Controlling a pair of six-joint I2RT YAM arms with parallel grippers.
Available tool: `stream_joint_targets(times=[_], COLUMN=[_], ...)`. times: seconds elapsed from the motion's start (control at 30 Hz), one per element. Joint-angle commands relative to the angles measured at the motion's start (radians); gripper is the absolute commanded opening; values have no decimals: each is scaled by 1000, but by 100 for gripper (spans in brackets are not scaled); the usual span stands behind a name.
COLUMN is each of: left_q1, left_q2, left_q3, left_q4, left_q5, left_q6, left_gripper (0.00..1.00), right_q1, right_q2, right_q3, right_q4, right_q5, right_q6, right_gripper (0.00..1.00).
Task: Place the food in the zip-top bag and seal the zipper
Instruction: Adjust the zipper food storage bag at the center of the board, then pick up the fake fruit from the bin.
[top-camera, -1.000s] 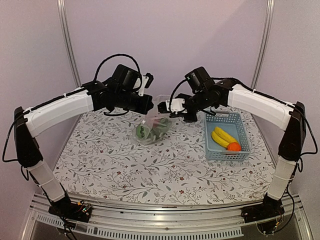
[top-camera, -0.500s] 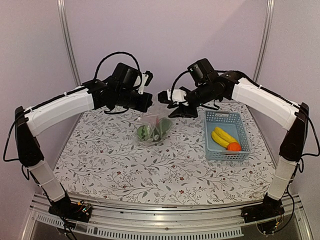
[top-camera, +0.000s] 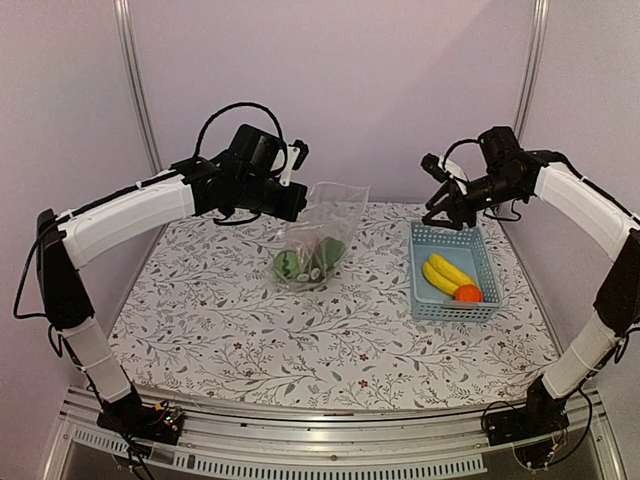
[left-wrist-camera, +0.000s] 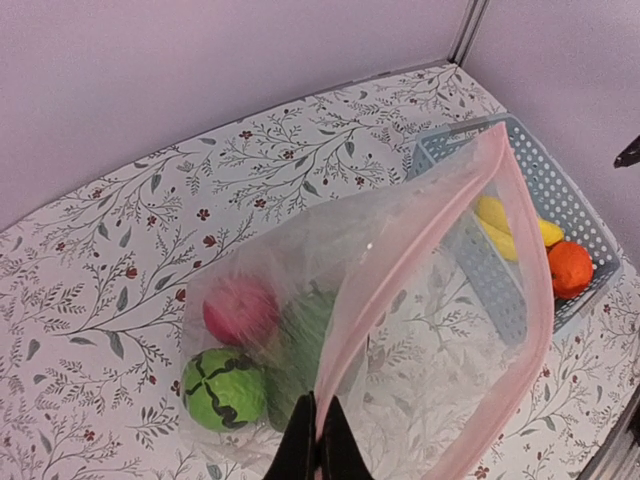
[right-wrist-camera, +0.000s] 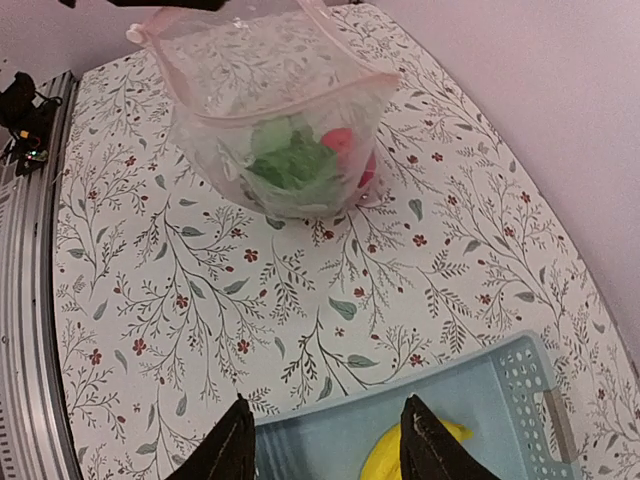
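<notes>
Top external view, stock at this moment.

- Bag (top-camera: 322, 235): clear, by the far edge of the desk (top-camera: 200, 330), mid-width. Its mouth is lifted and gaping toward the right edge, and the pink zipper (left-wrist-camera: 522, 270) is unsealed.
- Left hand (left-wrist-camera: 318, 445): pinched shut on the bag's mouth rim, holding it up.
- Right hand (right-wrist-camera: 328, 445): fingers parted, gripping nothing, above the far end of the basket (top-camera: 414, 280).
- Basket: light blue, along the desk's right edge. It holds bananas (top-camera: 445, 272) and an orange (top-camera: 467, 293).
- Bagged: green ball (left-wrist-camera: 225, 388), apple (left-wrist-camera: 240, 310), dark green piece (left-wrist-camera: 310, 330).

Progress, judged: three pieces are in and two are left, with sealing not yet done.

Room: there is bare desk between bag and basket, and more across the near half. The back wall stands close behind the far edge. The basket walls hem in its fruit, so a reach from above looks best.
</notes>
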Motion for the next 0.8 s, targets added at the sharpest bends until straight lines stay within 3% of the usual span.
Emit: stream_joint_targets(times=[0.0, 0.3, 0.77], left_q1=[12, 12, 12], left_q2=[6, 0, 14], left_q3=[16, 3, 1], left_q4=[13, 9, 5], left_q5=[-7, -5, 1], left_q6=[13, 7, 6], left_gripper=[0, 0, 0], right_q1=[-114, -158, -151], right_q2=[29, 221, 492], right_q3=[-64, -42, 97], right_q4=[21, -23, -104], right_q5=[51, 277, 324], right_q6=[154, 238, 318], right_gripper=[48, 50, 54])
